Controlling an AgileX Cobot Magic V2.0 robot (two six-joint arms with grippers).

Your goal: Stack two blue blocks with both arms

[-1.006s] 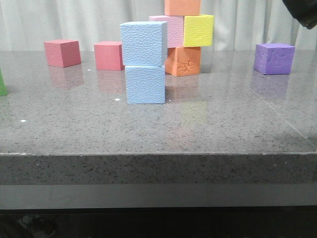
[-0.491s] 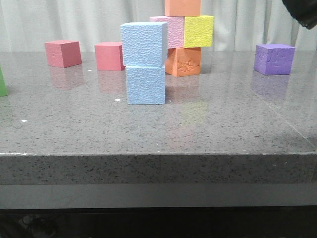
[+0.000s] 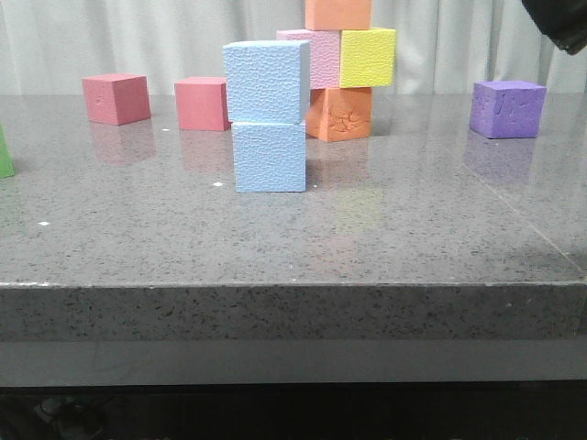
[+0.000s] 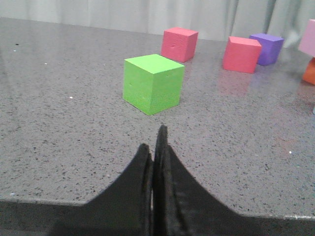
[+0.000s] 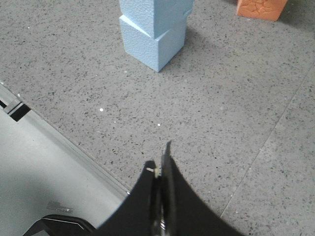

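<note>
Two pale blue blocks stand stacked in the middle of the table: the upper block [image 3: 266, 82] rests on the lower block [image 3: 269, 157], turned a little and overhanging to the left. The stack also shows in the right wrist view [image 5: 155, 29]. My left gripper [image 4: 153, 147] is shut and empty, low over the table's near edge, in front of a green cube [image 4: 153, 82]. My right gripper [image 5: 161, 162] is shut and empty, over the table's edge well back from the stack. A dark part of the right arm [image 3: 561, 20] shows at the front view's top right corner.
Two red cubes [image 3: 116, 98] [image 3: 202, 103] stand at the back left. A pile of orange [image 3: 339, 112], pink, yellow [image 3: 368, 57] and orange cubes stands behind the blue stack. A purple cube [image 3: 507, 108] is at the back right. The green cube's edge [image 3: 5, 156] shows at far left.
</note>
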